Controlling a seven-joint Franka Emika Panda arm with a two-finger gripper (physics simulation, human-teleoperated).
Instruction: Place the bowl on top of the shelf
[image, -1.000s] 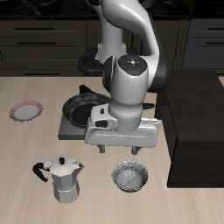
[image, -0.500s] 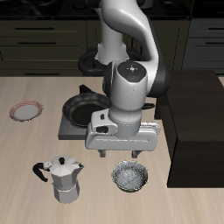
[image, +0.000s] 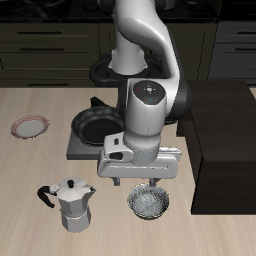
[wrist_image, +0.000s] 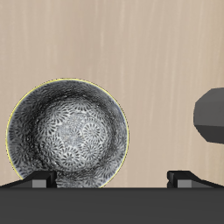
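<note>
The small silvery-grey bowl (image: 149, 203) with a mottled white inside stands on the table near its front edge, right beside the shelf (image: 226, 135), a large dark box-shaped cabinet with a flat top. My gripper (image: 150, 182) hangs just above the bowl, open and holding nothing. In the wrist view the bowl (wrist_image: 67, 134) lies below the open gripper (wrist_image: 109, 179). One fingertip (wrist_image: 39, 181) is over the bowl's rim and the other fingertip (wrist_image: 180, 178) is over bare table.
A moka pot (image: 70, 204) stands beside the bowl; the wrist view catches part of this moka pot (wrist_image: 213, 115). A black frying pan (image: 95, 122) sits on a dark square board farther back. A white plate with a reddish rim (image: 30, 127) lies off to the side.
The arm has come lower and slightly toward the table's front, bringing the open gripper closer over the bowl. The bowl has not moved.
</note>
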